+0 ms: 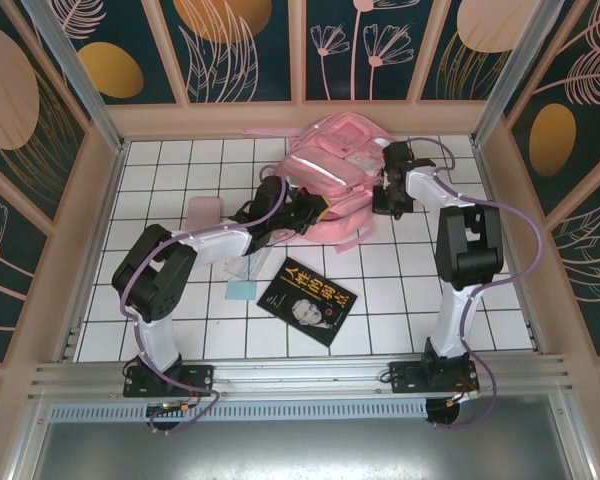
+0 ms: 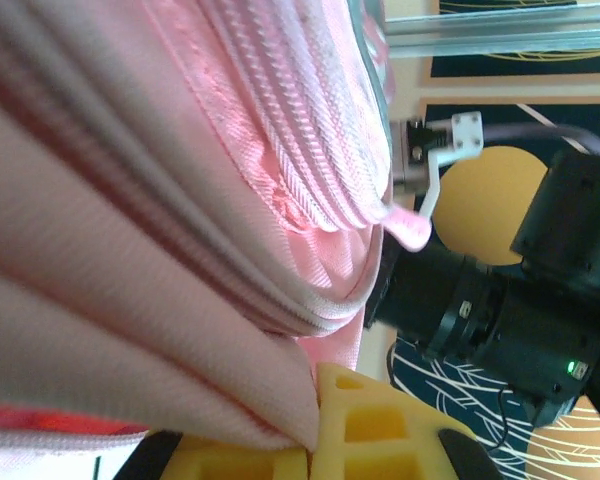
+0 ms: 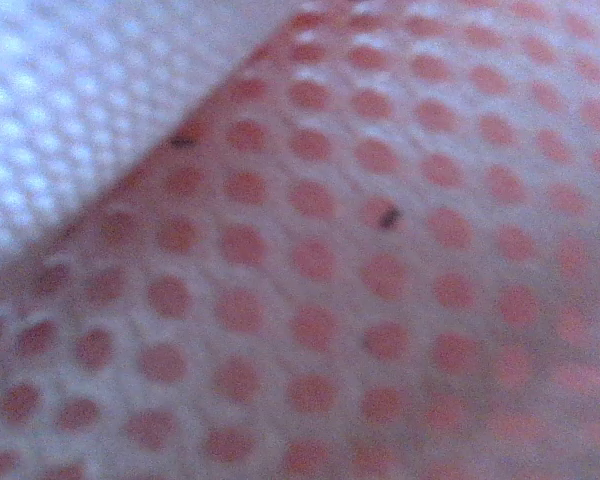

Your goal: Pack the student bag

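Table (image 1: 400, 300) of white tiles carries everything you are working with. The student bag (image 1: 335, 175) is by far the biggest thing on it, slumped at the far middle close to the back wall, glossy front pockets and white strip facing up. Its inside is hidden, so you cannot tell what it holds. Your left gripper (image 1: 300, 213) reaches in at the bag's near left edge. In the left wrist view its yellow fingers (image 2: 332, 395) sit at the bottom of the picture with a fold of pink fabric (image 2: 180, 220) and zip tape running down into the narrow gap between them; the jaws are closed and pinch that fold. Your right gripper (image 1: 388, 193) is pressed against the bag's right side. Its jaws are closed too, but its own camera is up against blurred pink mesh (image 3: 380, 280), so you cannot tell whether it has cloth between the fingers. A black book (image 1: 308, 300) with a face and orange-red lettering on its cover lies flat on the tiles on your side of the bag, apart from it and outside any pocket. A small flat pink case (image 1: 203, 212) lies left of the bag, beside your left forearm. A pale blue card (image 1: 242, 290), the smallest item, lies just left of the book
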`<state>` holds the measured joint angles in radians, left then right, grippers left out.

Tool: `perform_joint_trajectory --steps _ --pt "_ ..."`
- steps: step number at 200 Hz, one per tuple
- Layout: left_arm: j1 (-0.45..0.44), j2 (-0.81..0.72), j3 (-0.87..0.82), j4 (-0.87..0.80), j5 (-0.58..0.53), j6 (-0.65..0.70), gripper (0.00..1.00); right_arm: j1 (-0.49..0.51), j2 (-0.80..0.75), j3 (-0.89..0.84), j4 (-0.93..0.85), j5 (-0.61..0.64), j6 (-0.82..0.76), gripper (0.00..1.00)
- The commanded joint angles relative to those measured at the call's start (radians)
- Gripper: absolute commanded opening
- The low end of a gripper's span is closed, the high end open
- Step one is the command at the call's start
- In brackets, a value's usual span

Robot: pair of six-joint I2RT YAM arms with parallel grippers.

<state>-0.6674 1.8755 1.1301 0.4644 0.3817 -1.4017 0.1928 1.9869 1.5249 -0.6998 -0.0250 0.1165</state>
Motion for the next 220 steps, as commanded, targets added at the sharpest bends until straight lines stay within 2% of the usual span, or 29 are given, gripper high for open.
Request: perform_joint_trajectory --steps 1,20,26,38,57,70,77,85,113,145,165,183,203,220 --pt "-0.055 0.019 0.060 0.053 0.080 -0.018 0.00 -0.035 0.066 0.134 0.170 0.018 0.033 0.00" --pt "-0.082 0.075 0.121 0.082 0.089 -0.040 0.00 -0.039 0.110 0.180 0.190 -0.037 0.043 0.03" --pt "-0.089 0.098 0.144 0.097 0.092 -0.049 0.01 -0.043 0.120 0.189 0.199 -0.055 0.050 0.08" --pt "-0.098 0.139 0.201 0.109 0.095 -0.055 0.11 -0.053 0.131 0.204 0.220 -0.096 0.072 0.22" --pt "-0.101 0.200 0.304 0.114 0.131 -0.056 0.57 -0.077 0.125 0.218 0.219 -0.123 0.110 0.39" --pt "-0.099 0.207 0.361 0.068 0.152 -0.009 0.80 -0.086 0.083 0.186 0.222 -0.107 0.122 0.48" --pt "-0.098 0.198 0.382 0.022 0.152 0.037 0.91 -0.090 0.051 0.158 0.224 -0.090 0.126 0.61" --pt "-0.095 0.176 0.395 -0.038 0.147 0.101 0.97 -0.091 0.008 0.121 0.223 -0.071 0.129 0.69" --pt "-0.066 0.058 0.334 -0.191 0.111 0.289 0.99 -0.087 -0.179 -0.063 0.218 -0.043 0.143 0.79" --pt "-0.016 -0.113 0.169 -0.361 0.053 0.485 0.99 -0.042 -0.429 -0.322 0.199 -0.048 0.184 0.81" --pt "0.002 -0.236 0.054 -0.470 -0.013 0.605 0.99 0.043 -0.558 -0.466 0.178 -0.114 0.236 0.81" --pt "0.004 -0.320 -0.034 -0.590 -0.103 0.691 0.98 0.160 -0.662 -0.588 0.169 -0.137 0.334 0.80" --pt "0.003 -0.409 -0.149 -0.643 -0.165 0.723 0.98 0.269 -0.770 -0.717 0.171 -0.178 0.508 0.79" --pt "0.003 -0.468 -0.270 -0.631 -0.164 0.717 0.99 0.347 -0.875 -0.812 0.158 -0.180 0.646 0.77"
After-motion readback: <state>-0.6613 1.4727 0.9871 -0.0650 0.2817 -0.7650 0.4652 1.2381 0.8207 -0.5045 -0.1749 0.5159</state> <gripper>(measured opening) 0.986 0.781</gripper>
